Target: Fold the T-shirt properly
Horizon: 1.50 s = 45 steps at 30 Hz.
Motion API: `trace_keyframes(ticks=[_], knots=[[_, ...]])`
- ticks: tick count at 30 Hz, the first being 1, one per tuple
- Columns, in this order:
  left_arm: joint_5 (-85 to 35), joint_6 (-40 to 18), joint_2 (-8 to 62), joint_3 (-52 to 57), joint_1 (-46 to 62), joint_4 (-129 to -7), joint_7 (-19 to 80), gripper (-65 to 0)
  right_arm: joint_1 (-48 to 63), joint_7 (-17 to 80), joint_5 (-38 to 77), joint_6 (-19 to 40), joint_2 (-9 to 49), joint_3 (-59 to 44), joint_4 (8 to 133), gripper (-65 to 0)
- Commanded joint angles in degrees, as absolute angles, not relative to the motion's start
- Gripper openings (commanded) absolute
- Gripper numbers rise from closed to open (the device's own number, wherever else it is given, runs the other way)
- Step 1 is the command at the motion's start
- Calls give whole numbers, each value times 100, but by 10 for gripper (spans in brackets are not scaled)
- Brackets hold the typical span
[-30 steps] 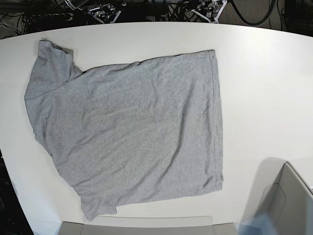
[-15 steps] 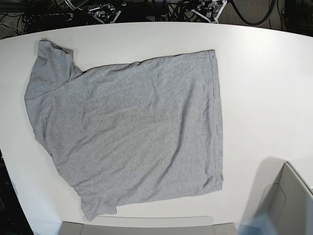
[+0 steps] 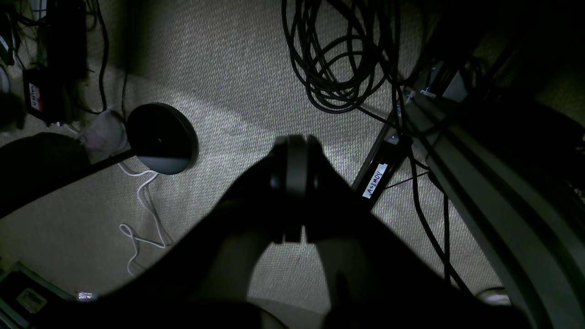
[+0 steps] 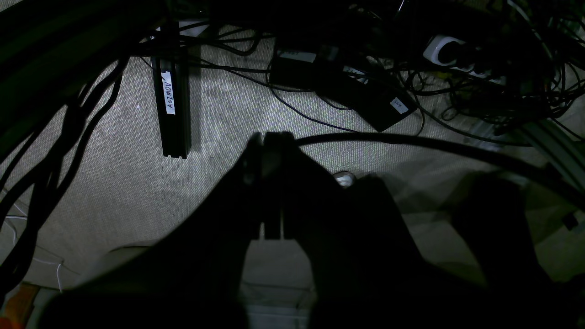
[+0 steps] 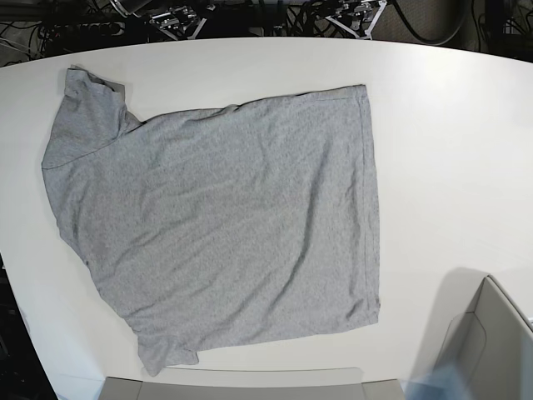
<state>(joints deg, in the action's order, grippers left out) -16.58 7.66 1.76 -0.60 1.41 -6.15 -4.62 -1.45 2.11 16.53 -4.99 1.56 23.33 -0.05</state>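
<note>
L gripper (image 3: 292,192) fingers pressed together, holding nothing; carpet and cable coil beyond the tips. R gripper (image 4: 269,183) same: closed, empty, power strips past it. Both parked just off the table's far edge, well away from the T-shirt (image 5: 225,225), spread flat, plain side up. No change vs 1 s ago; folding not started.
</note>
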Motion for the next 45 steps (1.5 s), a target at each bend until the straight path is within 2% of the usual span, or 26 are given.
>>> trace_keyframes(ticks=[1, 16, 26, 33, 35, 45], knots=[[-1675, 796, 171, -66, 136, -637, -541, -650, -180, 198, 1675, -523, 171, 2343, 0, -650], [-1666, 787, 189, -110, 163, -637, -541, -650, -154, 207, 1657, -523, 180, 2378, 0, -650], [-1666, 787, 321, -92, 470, -558, -532, -650, 382, 198, 1657, -523, 242, 2378, 0, -650], [-1666, 787, 321, -66, 453, -242, 242, -650, 629, 154, 1666, -523, 453, 2343, 0, -650], [-1666, 787, 321, -101, 497, -242, 40, -650, 708, 4, 1684, -523, 523, 2334, 0, -650], [-1657, 778, 629, -110, 1508, -215, -2343, -650, 1631, -2422, 1886, -523, 804, 2334, 0, -650]])
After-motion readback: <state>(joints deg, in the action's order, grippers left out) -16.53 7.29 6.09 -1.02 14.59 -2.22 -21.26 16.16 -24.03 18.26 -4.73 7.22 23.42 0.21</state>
